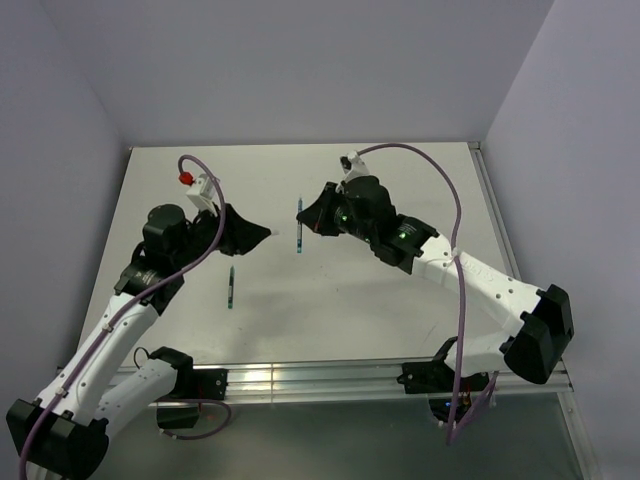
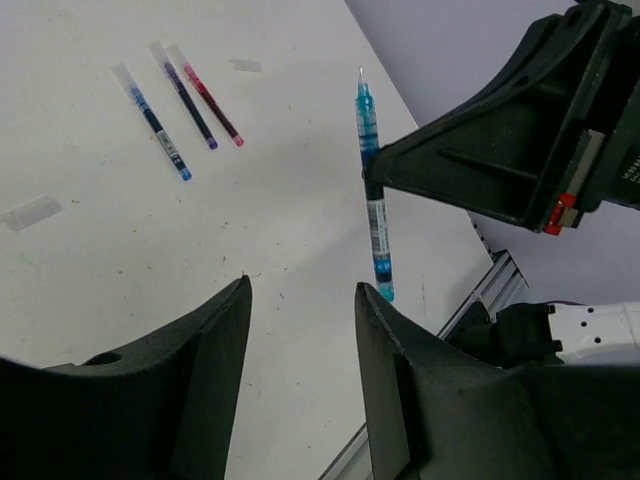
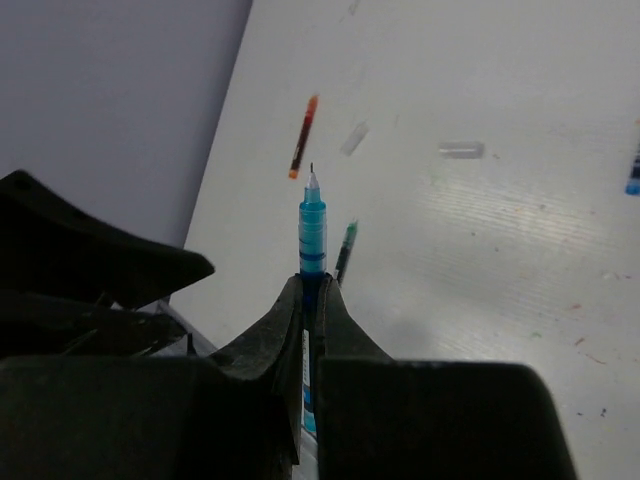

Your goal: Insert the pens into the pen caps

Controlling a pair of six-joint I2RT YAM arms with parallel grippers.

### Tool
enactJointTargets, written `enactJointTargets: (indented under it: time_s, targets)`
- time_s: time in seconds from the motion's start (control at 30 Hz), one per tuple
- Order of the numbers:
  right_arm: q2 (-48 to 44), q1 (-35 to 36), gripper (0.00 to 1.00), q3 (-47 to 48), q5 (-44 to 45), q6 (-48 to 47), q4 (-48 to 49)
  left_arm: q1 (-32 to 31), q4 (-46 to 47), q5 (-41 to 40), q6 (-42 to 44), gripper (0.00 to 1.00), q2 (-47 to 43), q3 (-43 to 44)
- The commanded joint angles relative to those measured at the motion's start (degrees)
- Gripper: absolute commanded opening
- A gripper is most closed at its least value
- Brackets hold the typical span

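Note:
My right gripper (image 3: 312, 282) is shut on a light blue pen (image 3: 312, 225), held above the table with its bare tip pointing away from the wrist. In the top view this pen (image 1: 299, 226) stands between both grippers. My left gripper (image 2: 302, 285) is open with nothing between its fingers, just left of the held pen (image 2: 373, 190). A green-tipped pen (image 1: 231, 287) lies on the table near the left arm. Blue (image 2: 155, 125), purple (image 2: 190, 100) and red (image 2: 212, 92) pens lie side by side. Pale pen caps (image 2: 30, 212) (image 2: 245, 66) lie loose on the table.
The table's metal front rail (image 1: 300, 378) runs along the near edge, by the arm bases. Purple cables loop over both arms. Grey walls close in the table at the back and both sides.

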Motion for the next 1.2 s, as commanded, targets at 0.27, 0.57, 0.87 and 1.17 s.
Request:
enactJointTargets:
  time_s: [0.27,0.57,0.87,1.17]
  targets:
    - [-3.2,3.4,0.0,-4.7,-14.6,-7.6,14.0,3.8,10.2,7.0,-6.0,0.49,1.8,-0.2]
    - [-0.2,4.4,0.0,-3.7,-17.8,-5.8,17.0,4.2,14.0,8.8,-7.4,0.5,0.8,-1.4]
    - [2.5,5.7,0.0,-2.0,-17.4,-5.2,17.4,4.3,14.4,9.0,-7.8,0.5,0.5,-1.8]
    - [2.6,5.9,0.0,-0.6,-17.1,-5.2,17.4,4.3,14.4,8.9,-7.8,0.49,1.1,-2.4]
